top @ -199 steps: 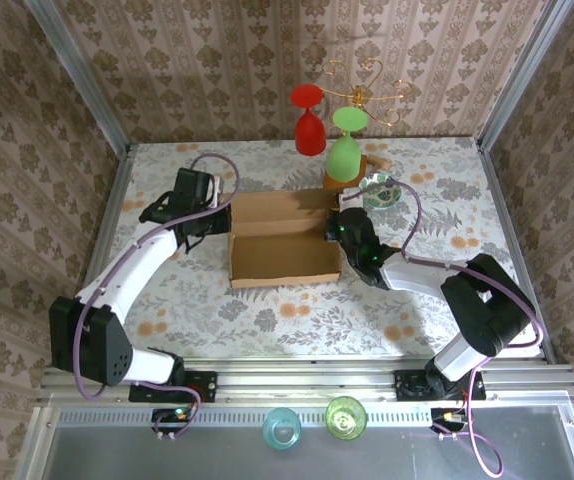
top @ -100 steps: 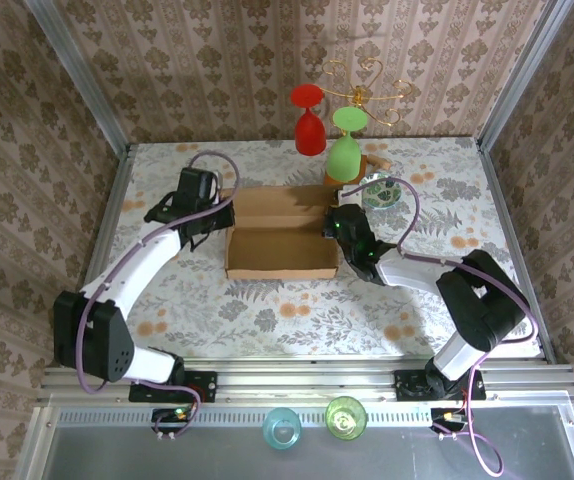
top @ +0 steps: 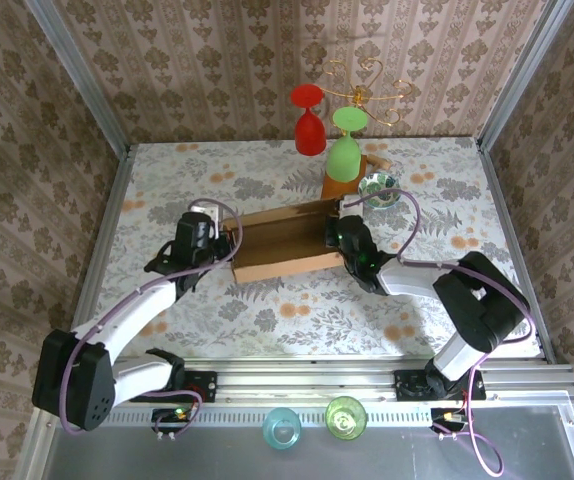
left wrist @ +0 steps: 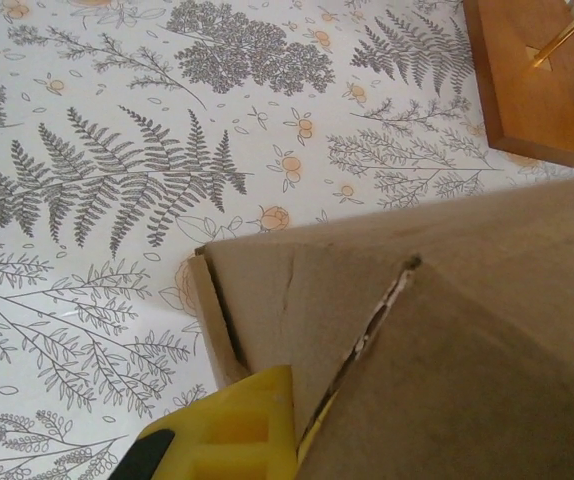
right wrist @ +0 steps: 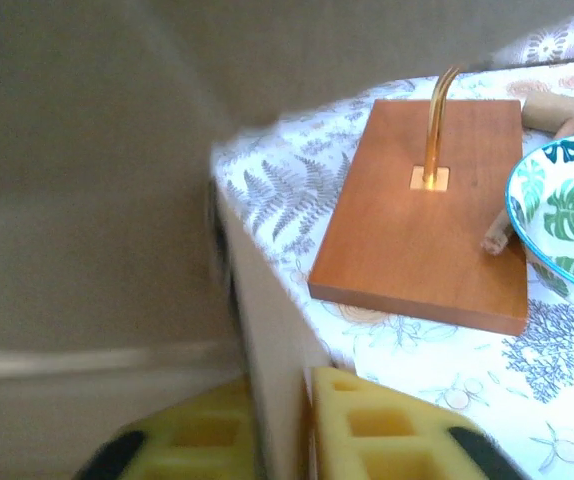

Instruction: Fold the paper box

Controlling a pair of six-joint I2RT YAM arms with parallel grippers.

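From above, the paper box (top: 285,245) lies at the middle of the fern-patterned table (top: 267,320), skewed, with its right end farther back than its left. It is half formed, with long walls raised around an open trough. The left tool (top: 223,243) meets its left end and the right tool (top: 338,234) its right end. Behind the box stands a gold stand with a red glass (top: 309,130) and a green glass (top: 344,155) hung upside down. A leaf-printed bowl (top: 378,188) sits just beside the stand.

The left wrist camera adds the detail of the grip. One yellow finger (left wrist: 232,430) presses on a cardboard wall by a torn crease, and the other finger is hidden behind the cardboard. This tool is closed on the box.

The right wrist camera shows the box's end wall standing upright between two yellow fingers (right wrist: 387,425). The nearer side is blurred, so I cannot tell whether they pinch it or merely flank it. It also shows the stand's wooden base (right wrist: 422,225) close by the box corner, with the bowl touching the base's right edge.
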